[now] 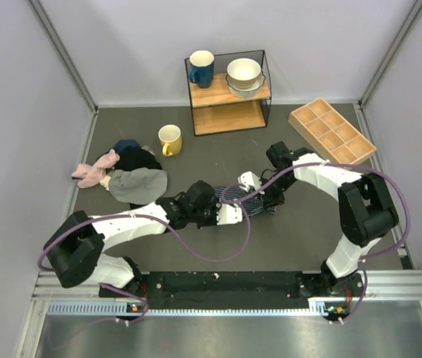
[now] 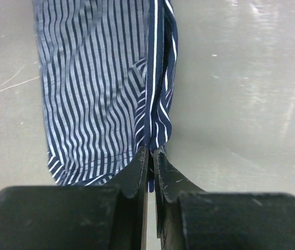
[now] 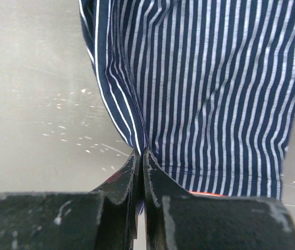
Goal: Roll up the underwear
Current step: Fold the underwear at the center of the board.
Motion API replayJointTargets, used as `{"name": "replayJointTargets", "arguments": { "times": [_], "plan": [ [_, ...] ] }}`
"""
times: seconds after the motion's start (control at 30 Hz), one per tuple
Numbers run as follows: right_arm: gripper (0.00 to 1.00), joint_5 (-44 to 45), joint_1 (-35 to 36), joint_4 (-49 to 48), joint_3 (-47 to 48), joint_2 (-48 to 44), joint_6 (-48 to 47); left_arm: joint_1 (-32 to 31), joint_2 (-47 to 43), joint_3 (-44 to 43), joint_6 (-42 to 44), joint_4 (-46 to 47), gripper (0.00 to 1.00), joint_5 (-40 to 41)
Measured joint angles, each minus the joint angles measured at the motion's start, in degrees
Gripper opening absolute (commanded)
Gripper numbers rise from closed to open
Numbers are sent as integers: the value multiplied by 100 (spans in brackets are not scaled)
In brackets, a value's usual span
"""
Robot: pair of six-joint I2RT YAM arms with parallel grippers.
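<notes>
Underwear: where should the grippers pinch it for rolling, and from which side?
The underwear lies flat, so only raised folds offer purchase: pinch an edge fold, coming in from above at a slant, from opposite ends, as the left gripper and right gripper, shut on it, do.

Soft matt cloth, the underwear (image 2: 100, 94); scuffed black plastic, left hand (image 2: 150, 153) and right hand (image 3: 140, 153); smooth tabletop (image 2: 241, 104) (faint sheen, fine scratches).

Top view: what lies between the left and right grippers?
The underwear: its striped cloth bridges the short gap in the top view. The wrist views show the left gripper and the right gripper each shut on an edge of it.
</notes>
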State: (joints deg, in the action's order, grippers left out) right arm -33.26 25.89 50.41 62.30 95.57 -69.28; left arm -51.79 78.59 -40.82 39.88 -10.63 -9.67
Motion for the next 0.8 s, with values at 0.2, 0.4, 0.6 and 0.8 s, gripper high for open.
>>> {"name": "replayJointTargets", "arguments": {
  "times": [0.2,0.4,0.6,0.8],
  "plan": [
    [0,236,-2,210,802,560,345,516,177,-352,-98,-4,0,-149],
    [0,535,-15,372,1792,1182,743,925,636,-863,-96,-129,0,-205],
    [0,763,-57,424,2463,1768,1115,1213,1217,-1360,-96,-323,0,-186],
    [2,809,-79,498,2817,2057,1408,1384,1582,-1628,-111,-413,0,-109]
  ]
}}
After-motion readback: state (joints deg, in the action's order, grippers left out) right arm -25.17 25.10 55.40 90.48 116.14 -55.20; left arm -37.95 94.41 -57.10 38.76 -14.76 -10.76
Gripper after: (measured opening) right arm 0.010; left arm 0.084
